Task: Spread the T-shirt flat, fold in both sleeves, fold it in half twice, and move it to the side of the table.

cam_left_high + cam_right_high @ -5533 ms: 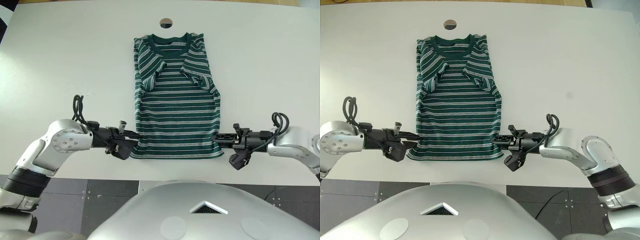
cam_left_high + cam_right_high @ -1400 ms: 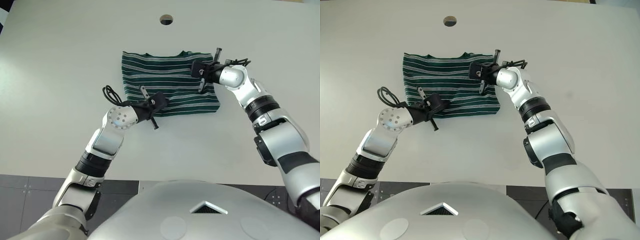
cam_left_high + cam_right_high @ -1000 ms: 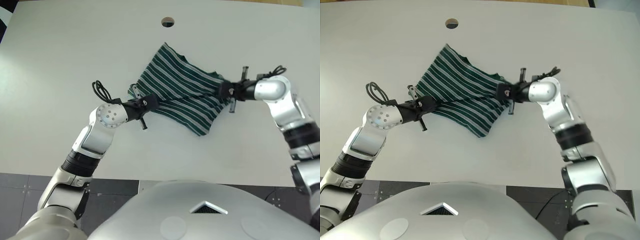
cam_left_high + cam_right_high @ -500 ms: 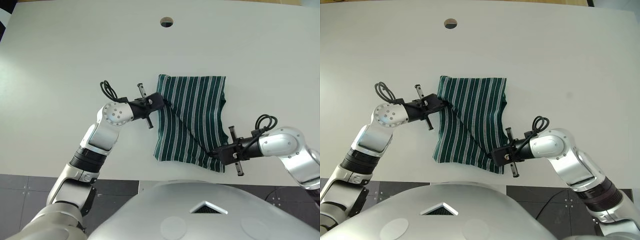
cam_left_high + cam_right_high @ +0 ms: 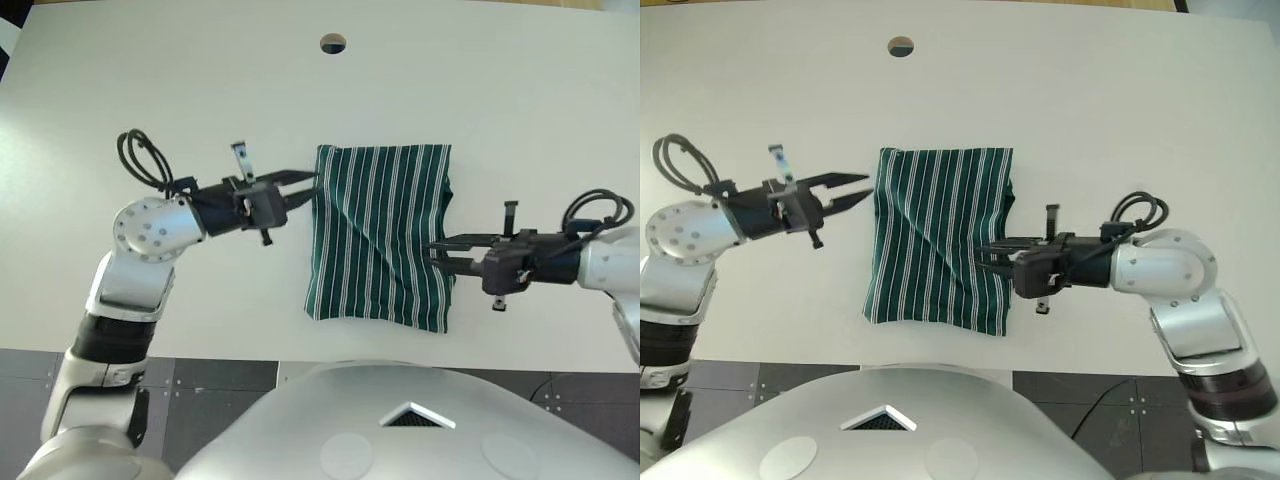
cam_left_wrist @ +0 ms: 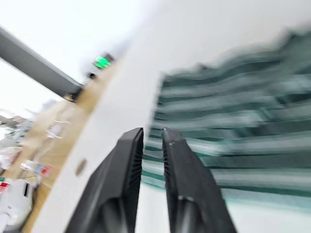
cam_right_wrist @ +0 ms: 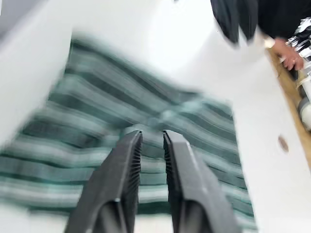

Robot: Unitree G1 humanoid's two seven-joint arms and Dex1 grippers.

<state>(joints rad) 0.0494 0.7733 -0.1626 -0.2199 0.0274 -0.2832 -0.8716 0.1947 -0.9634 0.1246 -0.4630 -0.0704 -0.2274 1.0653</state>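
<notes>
The green T-shirt (image 5: 378,232) with white stripes lies folded into a rectangle on the white table (image 5: 150,90), close to the front edge, stripes running front to back. My left gripper (image 5: 314,184) hovers just off the shirt's far left corner, open and holding nothing. My right gripper (image 5: 431,254) sits at the shirt's right edge, its tips over the cloth, open with nothing between them. In the left wrist view the fingers (image 6: 175,160) point at the striped cloth (image 6: 233,121). In the right wrist view the fingers (image 7: 127,160) hang above the shirt (image 7: 97,107).
A round hole (image 5: 332,43) sits in the table at the far middle. The table's front edge (image 5: 250,352) runs just below the shirt's near hem. Bare tabletop lies to the left, right and far side of the shirt.
Both grippers have let go of the shirt. The left one drew back to the left, the right one moved off the near right corner to the right edge. The shirt now lies flat.
</notes>
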